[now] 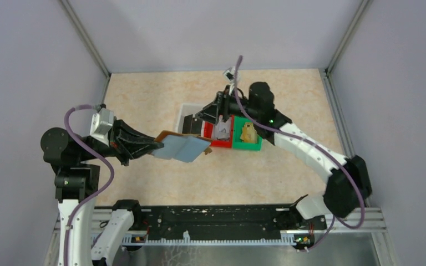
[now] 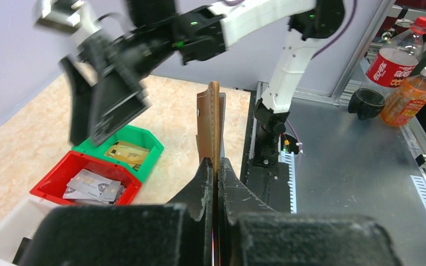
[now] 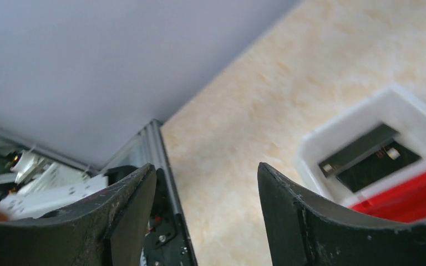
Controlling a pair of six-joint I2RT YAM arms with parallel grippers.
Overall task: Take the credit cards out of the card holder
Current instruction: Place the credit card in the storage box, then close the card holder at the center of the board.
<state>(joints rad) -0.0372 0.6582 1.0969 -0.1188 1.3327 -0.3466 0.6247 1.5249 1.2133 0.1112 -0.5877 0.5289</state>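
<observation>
Two arms reach over the pale marbled table [image 1: 144, 94]. At the left, the left gripper [image 1: 156, 147] is clamped tight on the card holder [image 1: 182, 147], pinching its brown edge. The holder hangs in the air above the table, spread open, with its pale bluish sleeves facing up in the top view. From the left wrist it shows edge-on, standing upright out of the closed fingers, brown leather with stitching along the rim. Whether any card sits in the sleeves cannot be told.

Just right of the holder, three small bins stand side by side, touching. The white bin [image 1: 181, 115] comes first and holds black cards [image 3: 366, 160], seen from the right wrist. The red bin [image 1: 219, 144] is in the middle, with silvery cards [image 1: 221, 131] lying flat in it. The green bin [image 1: 248, 147] is last, with gold cards [image 1: 248, 133] inside.

Above the red bin hovers the right gripper [image 1: 217, 117], pointing left, nearly level. Its jaws stand apart, with nothing between them. Its arm bends back to the right and down to the base rail.

Far right in the left wrist view, off the table on a metal surface, stand a red-labelled bottle [image 2: 396, 61] and an orange bottle [image 2: 407, 97].
</observation>
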